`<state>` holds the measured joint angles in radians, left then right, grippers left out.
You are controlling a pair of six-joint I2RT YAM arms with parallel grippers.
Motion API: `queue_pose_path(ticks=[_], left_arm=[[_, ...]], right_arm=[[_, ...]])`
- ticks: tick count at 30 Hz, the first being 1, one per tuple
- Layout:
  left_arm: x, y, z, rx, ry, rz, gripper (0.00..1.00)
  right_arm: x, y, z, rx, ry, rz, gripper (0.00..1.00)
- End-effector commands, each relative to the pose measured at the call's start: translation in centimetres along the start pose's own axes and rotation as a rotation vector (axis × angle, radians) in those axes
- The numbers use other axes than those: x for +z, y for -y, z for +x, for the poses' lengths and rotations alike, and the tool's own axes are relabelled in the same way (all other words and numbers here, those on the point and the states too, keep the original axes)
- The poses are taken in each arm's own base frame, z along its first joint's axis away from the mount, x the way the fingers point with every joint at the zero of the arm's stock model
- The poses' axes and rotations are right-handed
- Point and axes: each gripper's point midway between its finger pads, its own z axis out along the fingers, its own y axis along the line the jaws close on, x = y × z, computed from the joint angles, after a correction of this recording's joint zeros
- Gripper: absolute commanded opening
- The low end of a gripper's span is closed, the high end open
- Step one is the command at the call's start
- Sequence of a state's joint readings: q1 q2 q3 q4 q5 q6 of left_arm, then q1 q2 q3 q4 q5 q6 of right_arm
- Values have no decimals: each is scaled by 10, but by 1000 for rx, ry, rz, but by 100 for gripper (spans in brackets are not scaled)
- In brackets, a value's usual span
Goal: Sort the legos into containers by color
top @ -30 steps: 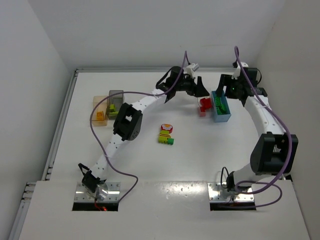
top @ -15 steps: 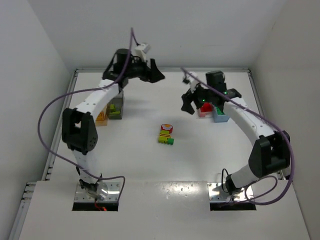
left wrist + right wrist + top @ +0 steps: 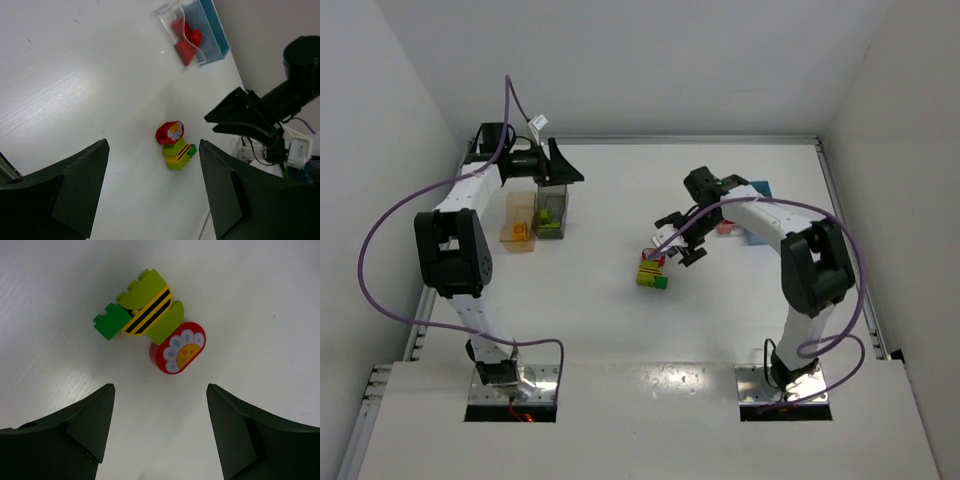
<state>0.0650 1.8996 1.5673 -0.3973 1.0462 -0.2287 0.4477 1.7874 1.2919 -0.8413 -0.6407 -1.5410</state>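
Note:
A lego cluster (image 3: 653,270) lies mid-table: lime, yellow-and-black striped and green bricks (image 3: 140,307) with a red flower-printed brick (image 3: 178,347) at one end. My right gripper (image 3: 679,240) hovers just right of it, open and empty (image 3: 160,387). At the back left my left gripper (image 3: 564,168) hangs open and empty (image 3: 153,145) over the dark grey container (image 3: 552,190), which holds green and yellow bricks. The orange container (image 3: 518,212) beside it holds an orange brick. The clear container (image 3: 172,12) holds red bricks, next to the light blue container (image 3: 217,32).
White walls close in the table at the back and both sides. A purple cable loops off each arm. The right arm (image 3: 770,215) arches in front of the clear and blue containers at the back right.
The left arm swung from the back middle to the back left, above the grey container. The right arm left the blue container and came down beside the central cluster. Both stay open.

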Motion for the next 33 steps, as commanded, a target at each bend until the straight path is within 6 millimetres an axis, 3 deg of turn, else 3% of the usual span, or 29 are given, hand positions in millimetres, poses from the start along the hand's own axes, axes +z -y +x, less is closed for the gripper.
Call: queue_pose_path(ticks=[1, 8, 9, 13, 16, 26, 33], left_arm=[[-10, 31, 2, 36, -11, 142, 79], [-14, 33, 17, 27, -17, 119, 79], [-19, 33, 16, 30, -5, 101, 79], [-22, 35, 19, 31, -3, 88, 79], [-21, 31, 26, -5, -15, 78, 79], [-25, 35, 37, -8, -14, 55, 79], [-26, 36, 38, -8, -15, 64, 79]], right_arm=[[-1, 17, -24, -368, 121, -55, 74], [19, 12, -21, -591, 229, -165, 72], [13, 9, -28, -592, 259, -204, 71], [24, 3, -20, -752, 294, -261, 71], [33, -2, -13, -772, 304, -279, 67], [56, 21, -11, -918, 272, -209, 65], [62, 42, -23, -980, 292, -160, 65]])
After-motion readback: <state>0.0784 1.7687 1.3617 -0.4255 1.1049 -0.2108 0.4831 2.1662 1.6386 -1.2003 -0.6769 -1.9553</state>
